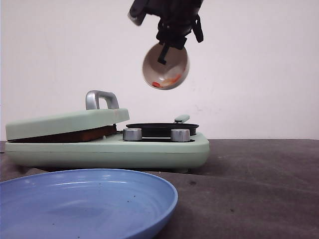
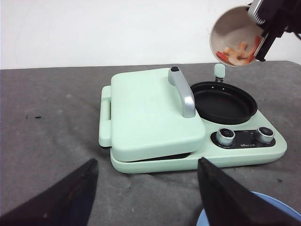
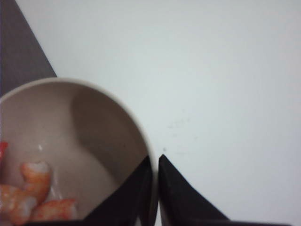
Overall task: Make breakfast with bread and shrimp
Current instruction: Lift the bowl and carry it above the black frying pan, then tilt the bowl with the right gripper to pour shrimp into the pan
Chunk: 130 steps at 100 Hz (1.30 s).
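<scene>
Right gripper (image 1: 164, 50) clenched on rim of tilted bowl (image 1: 166, 67) – shrimp (image 2: 236, 52) inside – held above black pan (image 2: 224, 101). Left fingers (image 2: 225, 197) released, empty.

bread: hidden under partly open lid (image 2: 150, 113) | blue plate (image 1: 84, 199): cut off by frame edge

Breakfast maker (image 2: 155, 117): pale green casing, smooth with a satin sheen, looks like plastic. Lid handle (image 2: 184, 94): brushed silver, metallic look. Two knobs (image 1: 132, 134): silver, polished sides. Pan (image 2: 223, 101): black, smooth, semi-matt coating. Bowl (image 1: 165, 66): beige, glossy, glazed look. Shrimp (image 3: 35, 181): pink-orange, moist sheen. Plate (image 1: 75, 199): blue, glossy, smooth. Worktop (image 2: 51, 103): dark grey, matt, slightly rough, cloth-like with faint creases. Right claw (image 3: 154, 188) fingers (image 3: 183, 197): black, matt.
</scene>
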Motion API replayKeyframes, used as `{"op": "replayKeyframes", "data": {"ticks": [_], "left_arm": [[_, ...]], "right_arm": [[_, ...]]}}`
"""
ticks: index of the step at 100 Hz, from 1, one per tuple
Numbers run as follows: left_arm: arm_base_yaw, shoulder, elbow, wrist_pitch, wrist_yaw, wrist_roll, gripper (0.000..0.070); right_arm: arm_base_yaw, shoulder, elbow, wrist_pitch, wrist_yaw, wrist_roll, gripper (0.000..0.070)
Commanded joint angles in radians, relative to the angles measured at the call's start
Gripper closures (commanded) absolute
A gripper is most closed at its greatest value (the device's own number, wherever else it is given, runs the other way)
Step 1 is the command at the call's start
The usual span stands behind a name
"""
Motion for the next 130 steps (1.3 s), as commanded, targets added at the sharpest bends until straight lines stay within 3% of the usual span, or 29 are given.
{"op": "replayKeyframes", "data": {"ticks": [1, 54, 98, 130], "left_arm": [[-0.003, -0.002, 0.005, 0.006, -0.005, 0.009, 0.0352], [-0.003, -0.004, 0.005, 0.013, -0.005, 0.013, 0.0352], [-0.003, -0.026, 0.005, 0.01, -0.005, 0.013, 0.0352], [-0.003, -0.027, 0.005, 0.01, -0.004, 0.013, 0.0352]], "right_arm": [[0.01, 0.016, 0.022, 0.045, 0.013, -0.034, 0.07], [0.013, 0.059, -0.051, 0.249, 0.066, 0.015, 0.07], [0.032, 0.065, -0.339, 0.603, 0.056, 0.018, 0.07], [0.044, 0.065, -0.411, 0.784, 0.047, 0.057, 0.07]]}}
